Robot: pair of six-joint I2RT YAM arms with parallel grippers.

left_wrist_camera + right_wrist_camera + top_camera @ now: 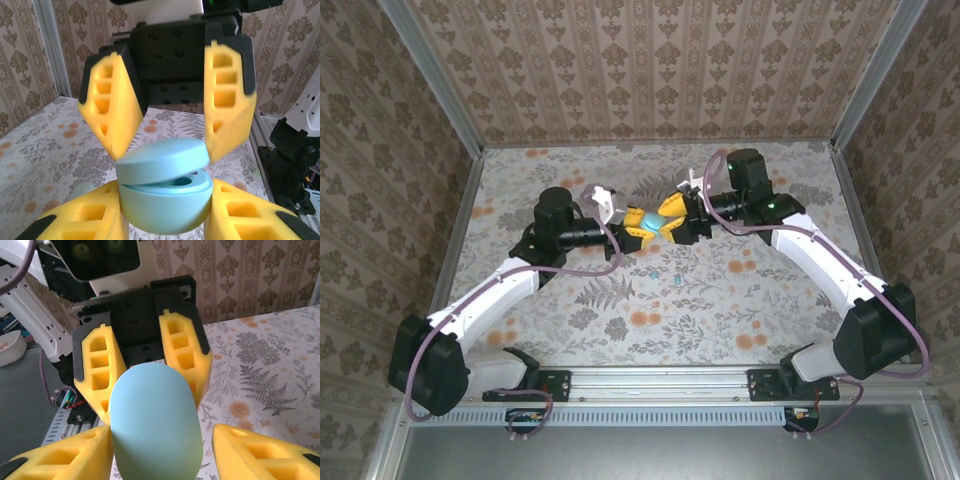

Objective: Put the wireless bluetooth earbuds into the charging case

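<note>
A teal pebble-shaped charging case (651, 222) hangs above the middle of the table between both grippers. My left gripper (642, 226) is shut on the case's lower half (165, 210), one yellow finger pressed on each side. The lid (162, 160) stands slightly ajar, and a dark hollow shows through the gap. My right gripper (668, 224) is open around the case (155, 425): its left finger (75, 460) touches the shell, while its right finger (260, 450) stands apart from it. A tiny teal piece (677, 272), perhaps an earbud, lies on the table below the grippers.
A pale rounded object (280, 432) lies on the table to the right of the case. Another pale teal rounded shape (82, 192) peeks from behind my left finger. Wallpapered walls (650, 70) enclose the floral table, and a metal rail (660, 385) runs along its near edge.
</note>
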